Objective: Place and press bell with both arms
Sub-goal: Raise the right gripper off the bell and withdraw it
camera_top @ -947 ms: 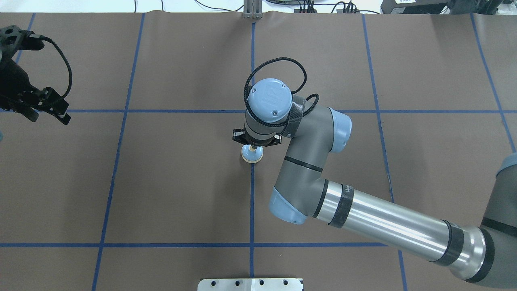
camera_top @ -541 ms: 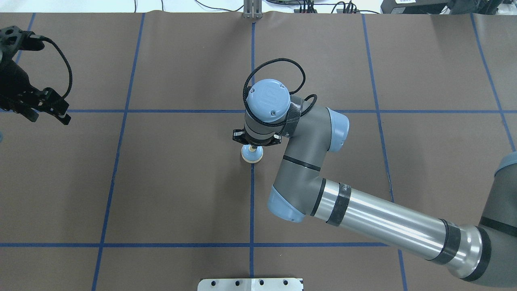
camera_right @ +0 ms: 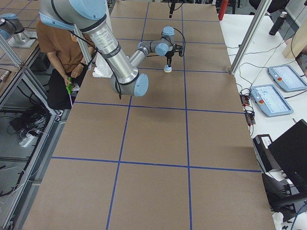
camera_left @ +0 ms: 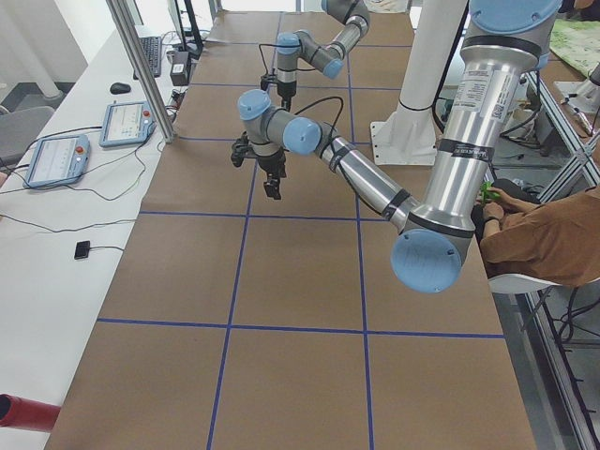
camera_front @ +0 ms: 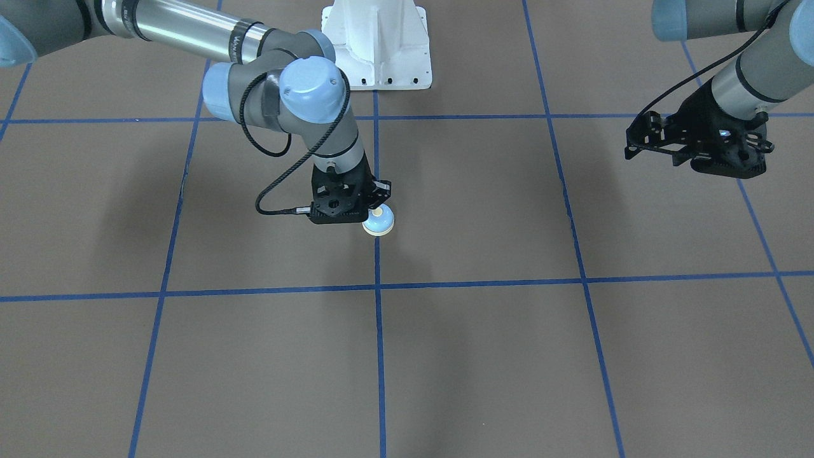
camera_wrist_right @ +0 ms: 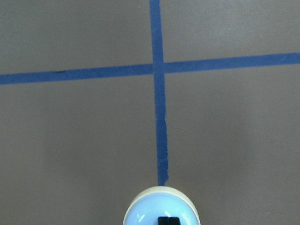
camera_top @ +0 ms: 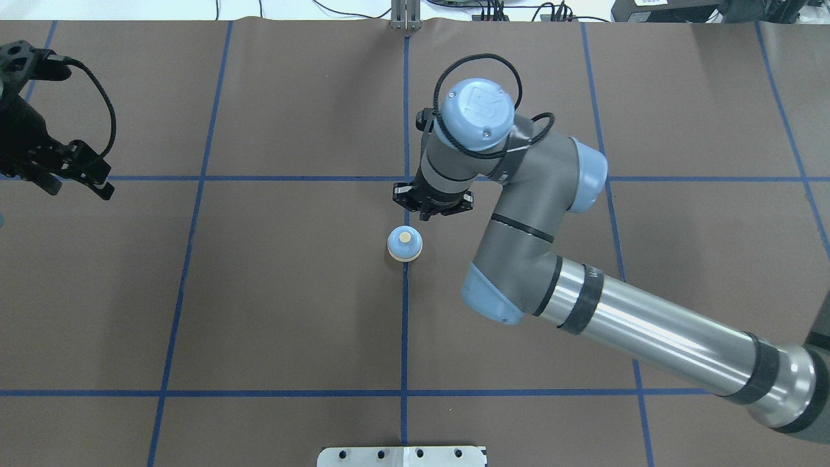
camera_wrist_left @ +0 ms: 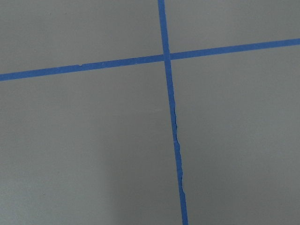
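Observation:
The small light-blue bell with its cream button stands upright on the brown mat, on the centre tape line. It also shows in the front view, the right side view and at the bottom edge of the right wrist view. My right gripper points down, looks shut and empty, and hovers just off the bell on its far side. My left gripper is open and empty, far off at the table's left edge.
Blue tape lines divide the mat into squares. The white bolted pedestal stands at the robot's side. A metal post stands at the far edge. An operator sits beside the robot. Tablets lie on the side bench.
My right gripper was down on the bell's button. It has lifted off and moved away toward the far side. The bell and the left arm have stayed put.

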Robot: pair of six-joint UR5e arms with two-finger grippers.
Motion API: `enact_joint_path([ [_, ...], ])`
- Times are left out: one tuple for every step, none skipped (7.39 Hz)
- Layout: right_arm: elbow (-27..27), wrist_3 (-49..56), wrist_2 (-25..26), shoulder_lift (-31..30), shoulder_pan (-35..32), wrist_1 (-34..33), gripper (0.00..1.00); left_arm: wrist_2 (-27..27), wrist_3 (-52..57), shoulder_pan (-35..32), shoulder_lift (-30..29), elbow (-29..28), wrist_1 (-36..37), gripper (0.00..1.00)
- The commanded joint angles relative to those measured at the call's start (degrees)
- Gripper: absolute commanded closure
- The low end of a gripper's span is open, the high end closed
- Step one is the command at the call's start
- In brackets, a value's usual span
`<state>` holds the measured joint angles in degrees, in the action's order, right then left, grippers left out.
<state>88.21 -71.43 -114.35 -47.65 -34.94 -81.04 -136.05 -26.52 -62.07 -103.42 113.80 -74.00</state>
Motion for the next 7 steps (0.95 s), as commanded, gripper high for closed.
enact_joint_path([
  [10.9,4.5,-3.6,-11.7,-5.0,-0.1,1.0,0.0,0.8,-0.2,0.1,-0.2,-0.1,0.12],
  [15.0,11.5,-5.5,-18.7,-8.6,0.1,1.0,0.0,3.6,-0.8,0.8,-0.4,0.0,0.12],
  [17.1,20.8,-8.7,-25.2,-14.0,0.5,1.0,-0.2,7.9,-2.5,2.7,-0.5,-0.3,0.12],
  [17.3,29.2,-11.6,-30.7,-19.6,0.6,0.01,-0.2,11.3,-4.3,4.3,-0.5,-0.5,0.12],
  [18.2,35.7,-11.9,-35.2,-24.2,0.6,0.0,-0.3,15.9,-7.0,5.9,-1.0,-0.6,0.12],
  [17.9,44.3,-14.4,-38.7,-29.6,0.5,0.0,-0.7,22.2,-10.6,7.7,-2.3,-0.7,0.1],
  [17.6,52.5,-17.9,-42.1,-35.7,0.2,0.0,-0.5,24.3,-12.3,9.3,-2.4,-1.1,0.08],
])
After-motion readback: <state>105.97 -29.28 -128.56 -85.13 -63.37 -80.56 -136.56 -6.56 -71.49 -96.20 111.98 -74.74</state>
